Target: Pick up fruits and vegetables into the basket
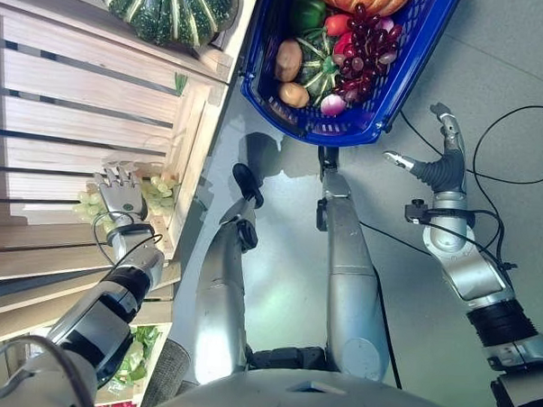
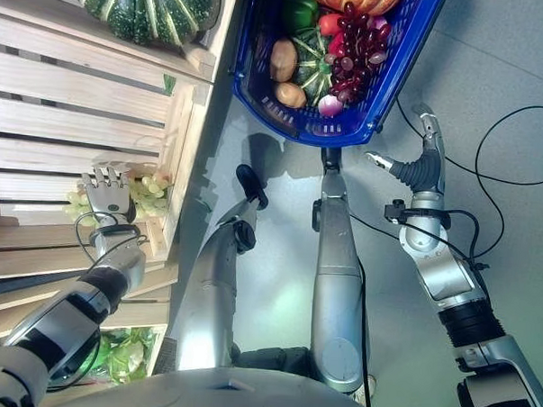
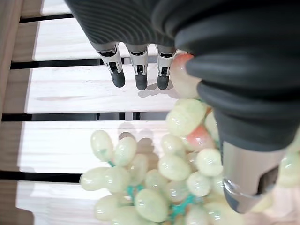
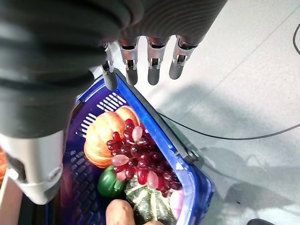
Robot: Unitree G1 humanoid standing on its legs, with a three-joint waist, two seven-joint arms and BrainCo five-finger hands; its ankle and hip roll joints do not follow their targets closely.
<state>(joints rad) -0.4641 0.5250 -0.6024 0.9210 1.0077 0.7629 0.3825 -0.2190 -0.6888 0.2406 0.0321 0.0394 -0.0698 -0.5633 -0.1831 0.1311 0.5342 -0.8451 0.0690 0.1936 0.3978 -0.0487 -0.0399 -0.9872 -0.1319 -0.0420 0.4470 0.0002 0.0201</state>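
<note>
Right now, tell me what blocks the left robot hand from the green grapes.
Nothing visible does. The left robot hand hangs open directly over the green grapes on the wooden slats, fingers straight.

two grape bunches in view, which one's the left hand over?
The green grapes on the wooden shelf: the left hand hangs over them, fingers straight. The red grapes already lie in the blue basket.

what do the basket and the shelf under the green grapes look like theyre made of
Basket: blue plastic by the look, glossy, with moulded slotted walls. Shelf: pale unpainted wood, separate slats with visible grain. Green grapes: probably plastic imitations, waxy and uniform on a teal stem.
</note>
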